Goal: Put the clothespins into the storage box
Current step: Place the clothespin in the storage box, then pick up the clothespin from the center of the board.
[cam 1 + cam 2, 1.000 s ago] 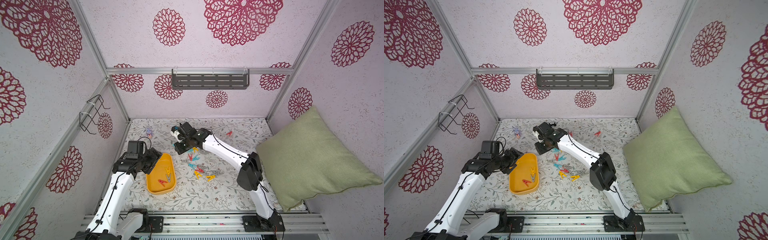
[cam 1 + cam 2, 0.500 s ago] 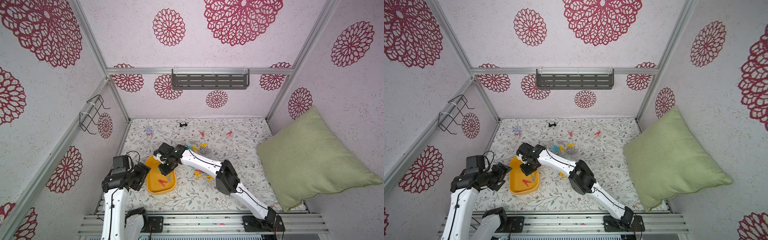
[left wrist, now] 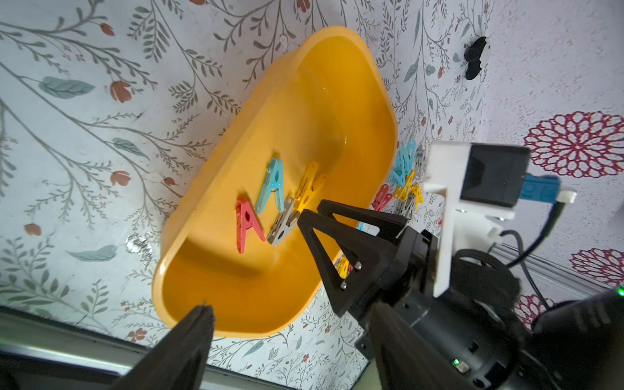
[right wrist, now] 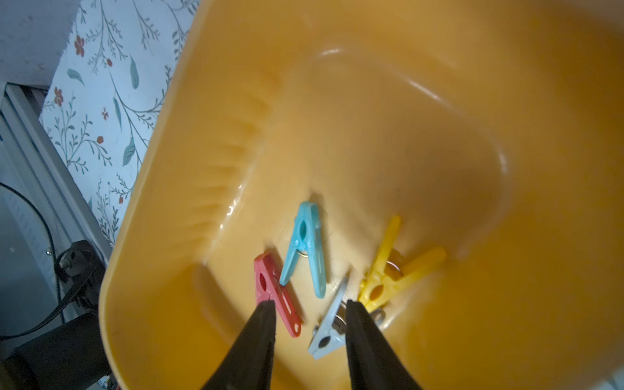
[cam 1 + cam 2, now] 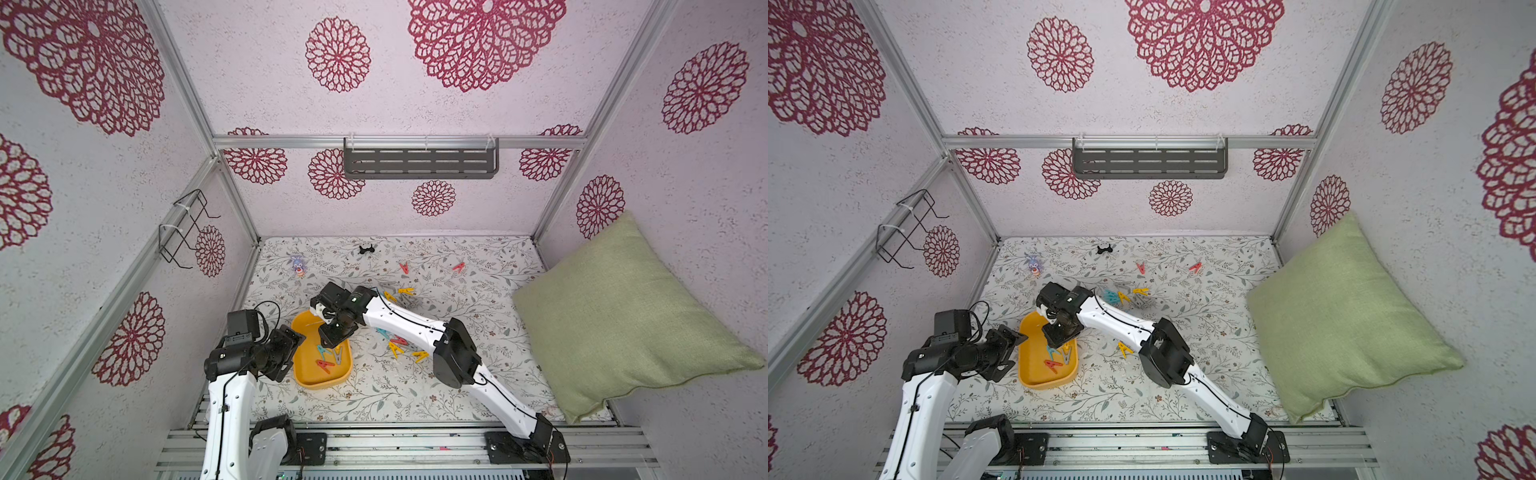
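Note:
The yellow-orange storage box [image 5: 316, 376] [image 5: 1038, 374] sits at the table's front left. It holds a red [image 4: 275, 293], a teal [image 4: 305, 243], a grey [image 4: 329, 327] and a yellow clothespin [image 4: 388, 270]. My right gripper [image 5: 330, 340] [image 4: 309, 304] hangs open just above them, with nothing between its fingers. My left gripper [image 5: 291, 353] [image 3: 292, 305] stands open beside the box's left rim, empty. More clothespins lie loose on the table: two red [image 5: 403, 267] [image 5: 458, 267], two yellow [image 5: 406, 291] and a mixed cluster [image 5: 399, 343] under my right arm.
A green pillow [image 5: 623, 316] leans on the right wall. A black clip [image 5: 366, 249] and a small blue bunny figure [image 5: 297, 264] lie near the back. A grey slotted shelf [image 5: 419, 162] hangs on the back wall, a wire rack [image 5: 183, 228] on the left wall.
My right arm has swung from the table's back middle to over the box, and its jaws have opened there. My left arm has drawn back toward the front.

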Robot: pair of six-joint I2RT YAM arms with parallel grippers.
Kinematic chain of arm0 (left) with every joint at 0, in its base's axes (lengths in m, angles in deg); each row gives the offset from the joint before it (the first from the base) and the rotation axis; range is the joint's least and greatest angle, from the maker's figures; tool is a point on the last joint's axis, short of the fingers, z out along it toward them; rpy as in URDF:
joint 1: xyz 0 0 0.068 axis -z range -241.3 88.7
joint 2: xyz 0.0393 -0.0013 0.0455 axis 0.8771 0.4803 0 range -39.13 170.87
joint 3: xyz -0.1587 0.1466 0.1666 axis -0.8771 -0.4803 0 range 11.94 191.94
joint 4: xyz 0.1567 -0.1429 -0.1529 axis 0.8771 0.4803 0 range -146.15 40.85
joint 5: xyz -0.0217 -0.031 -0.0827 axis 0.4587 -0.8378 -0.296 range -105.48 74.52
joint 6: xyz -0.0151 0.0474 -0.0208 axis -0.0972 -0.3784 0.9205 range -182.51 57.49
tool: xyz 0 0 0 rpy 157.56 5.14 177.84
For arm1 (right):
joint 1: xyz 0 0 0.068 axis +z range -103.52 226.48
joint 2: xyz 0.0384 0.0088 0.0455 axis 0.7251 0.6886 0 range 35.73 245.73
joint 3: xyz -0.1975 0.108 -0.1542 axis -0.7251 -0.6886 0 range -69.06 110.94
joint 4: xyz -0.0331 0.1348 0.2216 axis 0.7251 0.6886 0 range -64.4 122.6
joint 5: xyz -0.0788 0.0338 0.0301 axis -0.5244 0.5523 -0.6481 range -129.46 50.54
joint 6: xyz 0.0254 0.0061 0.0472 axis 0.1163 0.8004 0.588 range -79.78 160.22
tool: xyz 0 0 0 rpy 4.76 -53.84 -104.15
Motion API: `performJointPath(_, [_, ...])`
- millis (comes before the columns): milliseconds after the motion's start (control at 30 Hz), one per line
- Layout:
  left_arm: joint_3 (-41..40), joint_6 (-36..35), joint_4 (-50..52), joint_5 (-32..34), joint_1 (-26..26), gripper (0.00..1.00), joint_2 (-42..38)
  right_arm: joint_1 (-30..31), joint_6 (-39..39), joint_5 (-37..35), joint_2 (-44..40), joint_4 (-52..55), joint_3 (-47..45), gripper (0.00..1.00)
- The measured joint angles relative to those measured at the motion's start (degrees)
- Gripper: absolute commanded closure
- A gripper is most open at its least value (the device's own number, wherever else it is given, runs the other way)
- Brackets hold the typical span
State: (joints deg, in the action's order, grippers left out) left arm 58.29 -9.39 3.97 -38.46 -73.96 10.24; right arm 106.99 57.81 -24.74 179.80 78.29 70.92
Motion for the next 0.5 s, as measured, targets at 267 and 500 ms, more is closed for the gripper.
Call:
performJointPath(267, [5.62, 3.82, -5.44, 2.38, 11.58, 0.21, 7.78, -5.25, 0.02, -5.86, -8.39, 1.95, -0.04, 0.6])
performJointPath(500, [8.63, 6.99, -10.93, 4.66, 20.02, 0.21, 14.64, -11.32, 1.29, -10.51, -17.59, -0.83, -12.63, 0.56])
